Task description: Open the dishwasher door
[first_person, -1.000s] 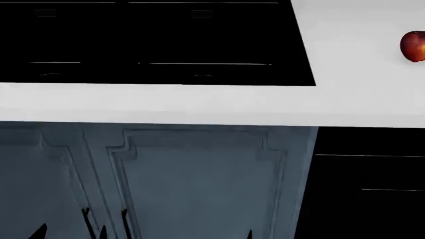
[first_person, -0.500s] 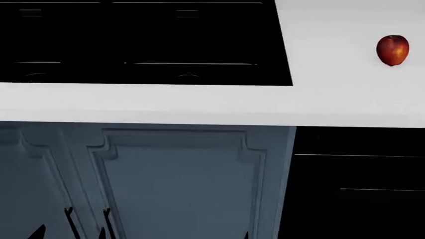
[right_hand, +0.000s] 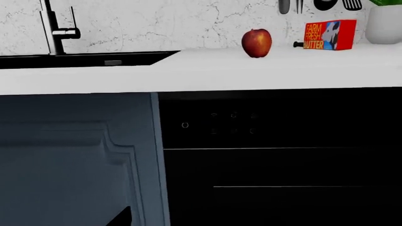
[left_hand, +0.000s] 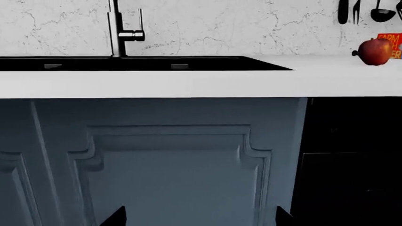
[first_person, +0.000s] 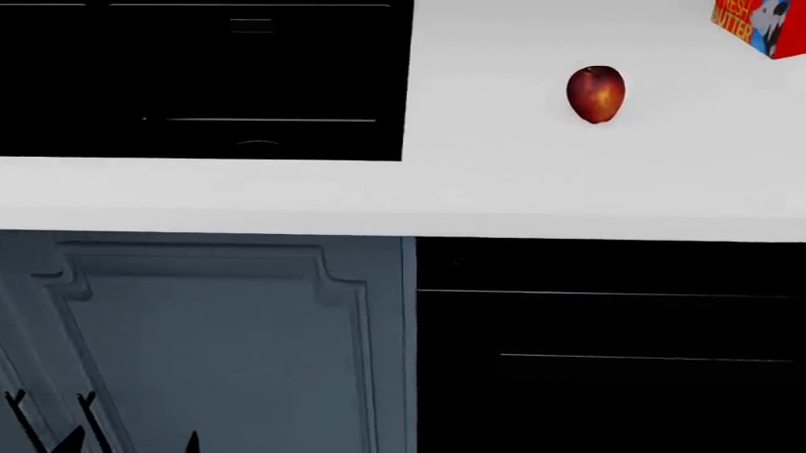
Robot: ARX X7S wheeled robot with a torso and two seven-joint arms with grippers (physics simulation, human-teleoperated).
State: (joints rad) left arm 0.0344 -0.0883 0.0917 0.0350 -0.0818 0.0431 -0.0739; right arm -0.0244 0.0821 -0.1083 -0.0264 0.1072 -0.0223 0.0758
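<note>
1. Gripper tips were seen only as dark points at the frame edges: the left gripper (left_hand: 199, 217) showed two black fingertips (left_hand: 116, 216) set wide apart with nothing between them, in front of the cabinet door (left_hand: 169, 174), though contact could not be judged.
2. Of the right gripper (right_hand: 120, 217) only one dark tip was shown, low against the same blue-grey cabinet, so how far it was spread could not be told; nothing was seen held in it.
3. In the head view, small black points at the lower left edge were made out, too little to identify.
4. Just right of the cabinet door, the dishwasher door (right_hand: 283, 165) was seen shut and upright, flush beneath the counter (right_hand: 264, 70).
5. A thin silver line (right_hand: 283, 149) was drawn across the glossy black panel, with a shorter line (right_hand: 304, 187) below it.
6. Above the upper line, faint round buttons (right_hand: 234, 115) were shown on the control strip.
7. On the white counter over the dishwasher, an apple (right_hand: 256, 43) was stood, well back from the front edge.
8. Beside it, farther along, a red butter box (right_hand: 330, 35) was placed near the wall.
9. A black sink (left_hand: 144, 63) was set into the counter above the cabinet, with a steel tap (left_hand: 119, 28) behind it.
10. Dark utensils (left_hand: 361, 10) were hung on the marbled wall (left_hand: 251, 23).
</note>
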